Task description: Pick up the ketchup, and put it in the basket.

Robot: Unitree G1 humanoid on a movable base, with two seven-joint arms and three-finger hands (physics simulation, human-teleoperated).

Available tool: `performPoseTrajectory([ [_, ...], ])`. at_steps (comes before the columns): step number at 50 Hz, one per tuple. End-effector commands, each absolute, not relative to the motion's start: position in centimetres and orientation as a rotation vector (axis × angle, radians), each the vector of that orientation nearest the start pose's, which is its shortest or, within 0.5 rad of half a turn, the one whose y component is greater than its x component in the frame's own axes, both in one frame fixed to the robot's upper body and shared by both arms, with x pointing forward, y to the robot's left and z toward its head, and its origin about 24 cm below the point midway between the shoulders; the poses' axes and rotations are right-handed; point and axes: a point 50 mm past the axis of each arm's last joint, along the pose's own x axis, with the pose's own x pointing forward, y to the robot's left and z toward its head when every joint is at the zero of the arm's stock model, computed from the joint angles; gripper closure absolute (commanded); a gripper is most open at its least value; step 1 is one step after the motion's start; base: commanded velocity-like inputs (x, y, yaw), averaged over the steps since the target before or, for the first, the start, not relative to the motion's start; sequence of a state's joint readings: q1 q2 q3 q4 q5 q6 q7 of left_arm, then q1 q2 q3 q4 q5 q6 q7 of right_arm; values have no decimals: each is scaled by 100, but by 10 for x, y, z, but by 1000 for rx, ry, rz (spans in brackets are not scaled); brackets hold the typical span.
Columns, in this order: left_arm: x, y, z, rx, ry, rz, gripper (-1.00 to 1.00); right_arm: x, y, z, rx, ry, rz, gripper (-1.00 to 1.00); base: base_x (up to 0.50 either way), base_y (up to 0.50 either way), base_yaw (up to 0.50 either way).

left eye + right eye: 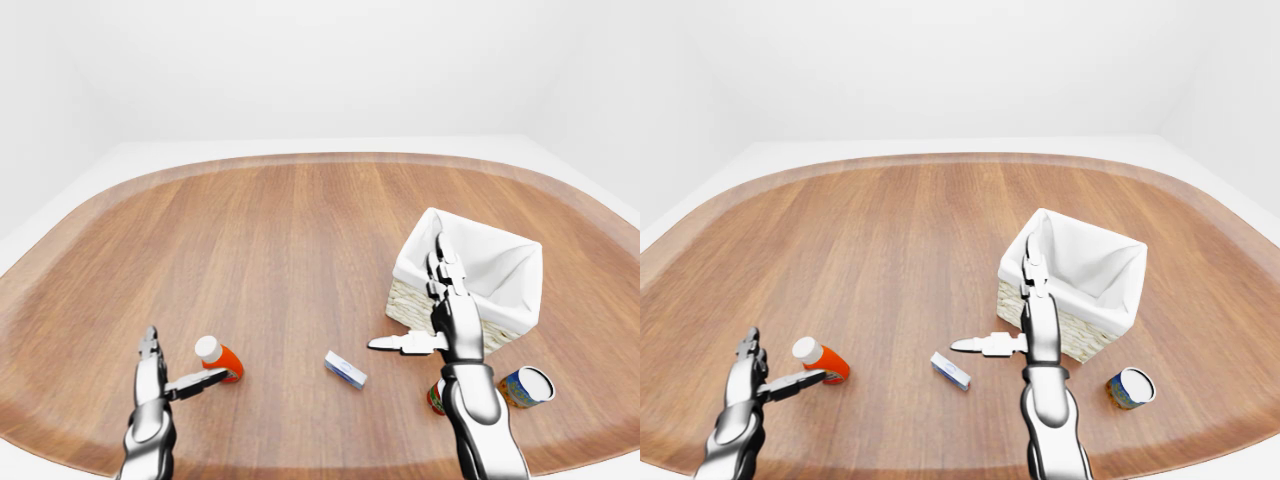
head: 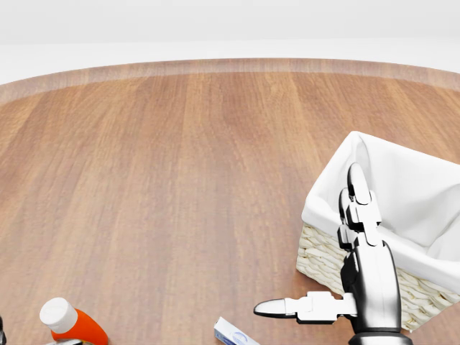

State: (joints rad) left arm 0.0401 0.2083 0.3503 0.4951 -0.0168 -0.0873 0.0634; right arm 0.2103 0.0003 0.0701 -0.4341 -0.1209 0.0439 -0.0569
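Nearby, cylindrical red ketchup [image 1: 219, 358], white-lined wicker basket [image 1: 470, 272].

The left hand [image 1: 765, 375] hangs open at the lower left, one finger reaching right to just beside the ketchup [image 1: 820, 359], which lies tilted on the wooden table [image 1: 900, 250]. The right hand [image 1: 1025, 320] stands open, thumb pointing left toward a small white box [image 1: 950, 370]. The basket [image 1: 1072, 282] sits just right of it; a can [image 1: 1130, 387] lies lower right.
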Motion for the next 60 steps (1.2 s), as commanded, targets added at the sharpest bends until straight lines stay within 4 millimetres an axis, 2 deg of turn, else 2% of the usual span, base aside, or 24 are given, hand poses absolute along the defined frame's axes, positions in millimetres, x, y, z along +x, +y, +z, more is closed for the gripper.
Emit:
performPoseTrajectory([
  [1,201,286,-50,143,426,455,-100,210,-148,92,-106,-192,-60,-100,0,0,0],
  [23,211,276,-66,154,511,430,-100,210,-148,91,-108,-191,-60,-100,0,0,0],
  [45,209,269,-75,173,562,410,-100,216,-149,85,-113,-174,-62,-100,0,0,0],
  [46,210,269,-75,172,560,409,-94,216,-149,85,-113,-174,-62,-100,0,0,0],
  [47,209,268,-75,165,558,399,96,217,-149,84,-114,-170,-64,-100,0,0,0],
  [60,208,268,-77,185,571,403,95,219,-149,81,-119,-161,-61,-100,0,0,0],
])
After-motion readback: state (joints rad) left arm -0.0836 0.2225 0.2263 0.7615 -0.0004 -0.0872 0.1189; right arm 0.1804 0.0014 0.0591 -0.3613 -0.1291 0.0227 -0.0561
